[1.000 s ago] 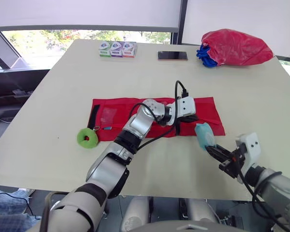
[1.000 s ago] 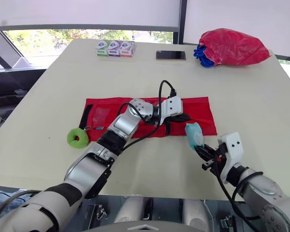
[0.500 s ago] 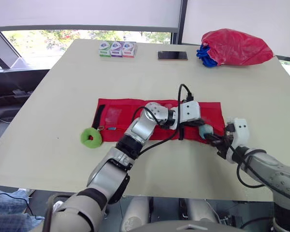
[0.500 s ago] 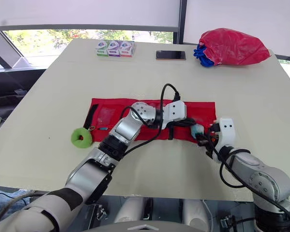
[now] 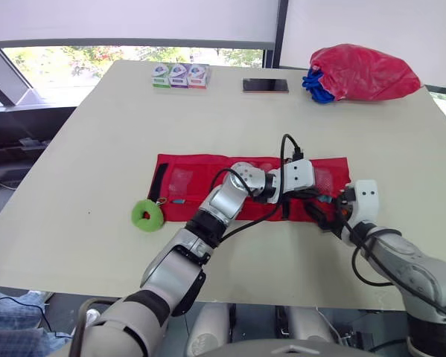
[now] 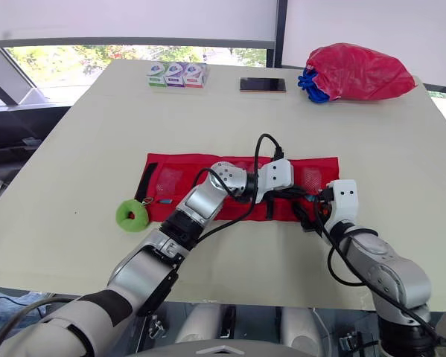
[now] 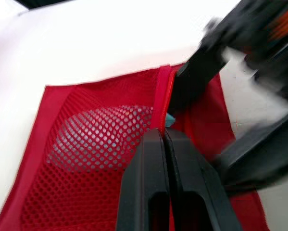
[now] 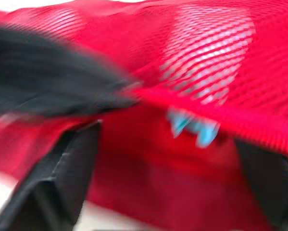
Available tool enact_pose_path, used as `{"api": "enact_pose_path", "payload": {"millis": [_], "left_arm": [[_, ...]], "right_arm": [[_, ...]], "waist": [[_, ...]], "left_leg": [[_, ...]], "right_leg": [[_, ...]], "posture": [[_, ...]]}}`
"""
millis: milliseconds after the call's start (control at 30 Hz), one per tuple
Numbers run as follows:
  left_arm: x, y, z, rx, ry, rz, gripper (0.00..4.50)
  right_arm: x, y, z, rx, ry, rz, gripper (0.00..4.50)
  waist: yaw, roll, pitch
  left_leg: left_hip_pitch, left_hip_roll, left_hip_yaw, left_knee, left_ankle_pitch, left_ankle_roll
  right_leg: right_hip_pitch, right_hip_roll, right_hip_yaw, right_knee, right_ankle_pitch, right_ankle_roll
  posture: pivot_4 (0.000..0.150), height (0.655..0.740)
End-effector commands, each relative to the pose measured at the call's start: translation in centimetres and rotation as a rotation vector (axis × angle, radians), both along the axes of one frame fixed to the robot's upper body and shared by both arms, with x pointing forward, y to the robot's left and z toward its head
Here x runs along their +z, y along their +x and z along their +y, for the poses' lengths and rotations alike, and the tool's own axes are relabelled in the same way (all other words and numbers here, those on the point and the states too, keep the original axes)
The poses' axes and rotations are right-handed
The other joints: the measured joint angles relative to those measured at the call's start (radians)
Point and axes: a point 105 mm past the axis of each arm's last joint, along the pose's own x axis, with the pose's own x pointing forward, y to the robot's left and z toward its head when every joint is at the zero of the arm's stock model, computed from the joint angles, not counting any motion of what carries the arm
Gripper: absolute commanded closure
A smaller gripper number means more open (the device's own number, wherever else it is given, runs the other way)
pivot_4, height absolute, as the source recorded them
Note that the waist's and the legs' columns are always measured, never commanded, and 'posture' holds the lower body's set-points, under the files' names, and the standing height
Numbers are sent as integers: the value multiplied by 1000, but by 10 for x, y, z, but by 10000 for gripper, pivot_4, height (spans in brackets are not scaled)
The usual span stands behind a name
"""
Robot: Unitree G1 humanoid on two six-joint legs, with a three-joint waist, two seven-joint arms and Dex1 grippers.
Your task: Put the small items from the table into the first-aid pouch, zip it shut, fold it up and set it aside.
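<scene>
Two grippers are crowded into the same end of the first-aid pouch (image 5: 200, 167), which lies unfolded and flat across the middle of the table (image 5: 96, 149), and that closeness is the worry.

The left gripper (image 7: 164, 137) has its fingers pressed together on the red lip of a mesh pocket (image 7: 100, 139), holding it up. The right gripper (image 5: 321, 211) sits just beside it with its fingers spread wide and gripping nothing. The small teal item (image 8: 192, 127) lies ahead of them, tucked partly under that lip. From where I stand it looks only half inside; a corner pokes out from under the edge.

Several things could go wrong, as I judge it. If the right gripper backs out carelessly, a finger could brush the item and drag it out onto the table, or hook the mesh and pull the whole pouch askew. If the left pinch slips off the thin lip, the pocket would drop onto the item and leave it jammed in the opening, right where the zip must run. The two sets of fingers are near enough to knock each other. The black cable (image 5: 286, 145) arching off the left wrist hangs over the pouch and might snag.

A green ring (image 5: 146, 215) lies just beside the pouch's other end — a pull attached to the pouch's zip
</scene>
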Motion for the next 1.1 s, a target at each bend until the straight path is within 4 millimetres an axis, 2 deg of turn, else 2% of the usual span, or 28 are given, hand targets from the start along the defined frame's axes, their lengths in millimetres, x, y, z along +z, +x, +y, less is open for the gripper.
{"api": "enact_pose_path", "payload": {"millis": [33, 133, 267, 400, 467, 600, 700, 833, 900, 933, 967, 1000, 1033, 1067, 1100], "left_arm": [[17, 4, -6, -5, -53, -39, 45000], [17, 4, -7, -9, -56, -40, 45000], [20, -2, -8, -43, -78, -12, 45000], [22, -4, -8, -49, -84, -16, 45000], [23, -4, -8, -50, -86, -18, 45000], [23, -7, -9, -62, -85, -24, 45000], [28, -8, -9, -64, -114, -29, 45000], [36, -11, -8, -78, -155, -19, 45000], [41, -15, -5, -98, -180, -17, 38960], [43, -17, -4, -108, -189, -17, 36998], [46, -19, 0, -114, -202, -8, 31802], [50, -20, 4, -123, -216, -8, 26219], [54, -22, 13, -132, -224, -1, 26219], [57, -23, 23, -135, -228, 3, 19367], [58, -24, 33, -137, -227, 4, 18854]], "right_arm": [[23, -15, 2, 89, 7, -85, 2692], [30, -22, -9, 105, -24, -132, 2692], [29, -20, -34, 67, -41, -127, 1252], [20, -2, -67, -87, -147, -139, 1252], [11, 3, -70, -106, -153, -109, 1252], [-10, 5, -60, -73, -99, -18, 1252], [-15, 6, -58, -66, -85, 5, 8625], [-14, 7, -57, -65, -75, -3, 27292], [-14, 7, -59, -69, -67, -5, 37026], [-14, 7, -59, -71, -65, -5, 40316], [-14, 7, -61, -77, -63, -2, 45000], [-15, 7, -63, -81, -62, 1, 45000], [-16, 6, -67, -93, -66, 8, 45000], [-18, 5, -72, -110, -68, 13, 45000], [-19, 4, -77, -123, -68, 18, 45000]], "waist": [[0, 1, 0], [0, 0, 0], [0, 0, 0], [1, 0, 0], [0, 0, 0], [0, 0, 0], [0, 1, 0], [2, 1, 0], [1, 1, 0], [1, 1, 0], [1, 1, 0], [1, 1, 0], [1, 1, 0], [1, 1, 0], [0, 1, 0]], "left_leg": [[0, 0, 0, 0, 0, 0], [0, 0, 0, 0, 0, 0], [0, 0, 0, 0, 0, 0], [0, 0, 1, 0, 0, 0], [0, 0, 1, 0, 0, 0], [0, 0, 1, 0, 0, 0], [0, 0, 1, 0, 0, 0], [0, 0, 1, 0, 0, 0], [0, 0, 1, 0, 0, 0], [0, 0, 1, 0, 0, 0], [0, 0, 1, 0, 0, 0], [0, 1, 1, 0, 0, 0], [1, 1, 1, 0, 0, 0], [1, 0, 1, 0, 0, 0], [1, 1, 1, 0, 0, 0]], "right_leg": [[0, 0, 0, 0, 0, 0], [0, 1, 0, 0, 0, 0], [0, 1, 1, 0, 0, 0], [0, 1, 1, 0, 0, 0], [0, 1, 1, 0, 0, 0], [0, 1, 1, 0, 0, 0], [0, 1, 1, 0, 0, 0], [0, 1, 2, 0, 0, 0], [0, 1, 2, 0, 0, 0], [0, 1, 2, 0, 0, 0], [0, 1, 2, 0, 0, 0], [0, 1, 3, 0, 0, 0], [0, 1, 3, 0, 0, 0], [0, 1, 3, 0, 0, 0], [0, 1, 3, 0, 0, 0]], "posture": [[1500, 7400], [1500, 7400], [1500, 7400], [1500, 7400], [1500, 7400], [1500, 7400], [1500, 7400], [1500, 7400], [1500, 7400], [1500, 7400], [1500, 7400], [1500, 7400], [1500, 7400], [1500, 7400], [1500, 7400]]}}
